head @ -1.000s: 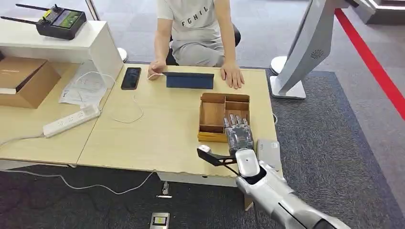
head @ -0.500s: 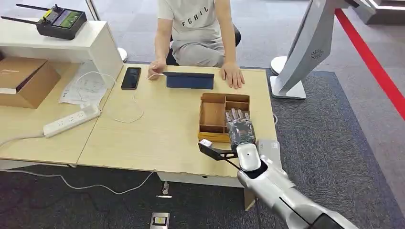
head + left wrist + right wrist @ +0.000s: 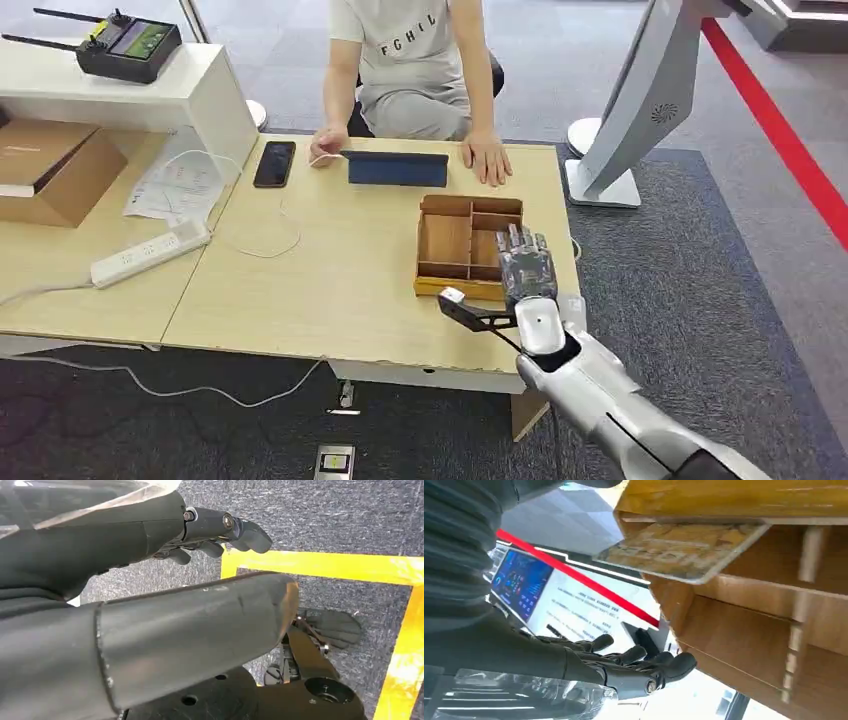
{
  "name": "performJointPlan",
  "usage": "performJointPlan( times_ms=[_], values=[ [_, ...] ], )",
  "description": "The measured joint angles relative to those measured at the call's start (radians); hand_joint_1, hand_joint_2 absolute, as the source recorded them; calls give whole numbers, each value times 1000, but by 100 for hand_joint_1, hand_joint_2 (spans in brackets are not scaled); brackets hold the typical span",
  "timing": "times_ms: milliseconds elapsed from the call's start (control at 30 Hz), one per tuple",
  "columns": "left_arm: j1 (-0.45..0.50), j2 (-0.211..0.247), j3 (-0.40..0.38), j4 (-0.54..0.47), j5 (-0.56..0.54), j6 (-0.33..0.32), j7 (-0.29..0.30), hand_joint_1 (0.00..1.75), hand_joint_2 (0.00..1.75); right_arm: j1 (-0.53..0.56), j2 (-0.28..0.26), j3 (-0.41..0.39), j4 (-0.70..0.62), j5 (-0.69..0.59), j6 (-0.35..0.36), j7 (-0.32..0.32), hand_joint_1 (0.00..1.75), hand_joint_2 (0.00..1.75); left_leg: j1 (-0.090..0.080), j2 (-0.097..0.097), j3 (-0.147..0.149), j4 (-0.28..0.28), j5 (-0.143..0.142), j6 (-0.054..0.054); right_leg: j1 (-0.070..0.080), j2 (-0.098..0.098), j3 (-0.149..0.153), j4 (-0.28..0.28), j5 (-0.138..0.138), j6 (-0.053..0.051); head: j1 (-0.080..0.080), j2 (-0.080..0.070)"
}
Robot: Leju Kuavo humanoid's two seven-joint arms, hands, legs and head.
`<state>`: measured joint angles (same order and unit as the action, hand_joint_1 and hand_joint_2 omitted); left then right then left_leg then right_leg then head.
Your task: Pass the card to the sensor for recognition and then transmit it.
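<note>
Reaching my right robot hand (image 3: 527, 268) over the near right corner of the wooden tray (image 3: 445, 240), fingers spread, holding nothing. The card (image 3: 684, 550) lies tilted on the tray's edge, per the right wrist view. Judgement: lower slowly, get the thumb under the raised corner and pinch; do not push the card deeper into a compartment. The tray's dividers could catch my fingertips. My left robot hand (image 3: 150, 530) hangs over the floor, fingers loosely curled, holding nothing. Across the counter (image 3: 330, 270) a person (image 3: 410, 60) rests hands beside a dark tablet (image 3: 397, 168); a phone (image 3: 274, 163) lies nearby.
</note>
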<state>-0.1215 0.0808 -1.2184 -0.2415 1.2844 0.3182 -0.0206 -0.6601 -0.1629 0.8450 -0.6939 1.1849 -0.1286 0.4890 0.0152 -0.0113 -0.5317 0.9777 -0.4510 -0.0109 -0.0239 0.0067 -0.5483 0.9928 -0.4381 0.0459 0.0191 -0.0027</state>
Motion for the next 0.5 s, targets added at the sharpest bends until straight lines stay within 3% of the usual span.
performJointPlan(
  times_ms=[300,500],
  values=[
    [0,0,0,0,3,1,0,0,0,13,-33,0,-43,2,22,7,0,175,0,0,0,0,0,0,0,0,0,0,0,0,0,0],
    [-1,0,0,0,21,11,9,0,0,26,-45,5,-120,-58,43,-35,0,175,0,0,0,0,0,0,0,0,0,0,0,0,0,0]
  ],
)
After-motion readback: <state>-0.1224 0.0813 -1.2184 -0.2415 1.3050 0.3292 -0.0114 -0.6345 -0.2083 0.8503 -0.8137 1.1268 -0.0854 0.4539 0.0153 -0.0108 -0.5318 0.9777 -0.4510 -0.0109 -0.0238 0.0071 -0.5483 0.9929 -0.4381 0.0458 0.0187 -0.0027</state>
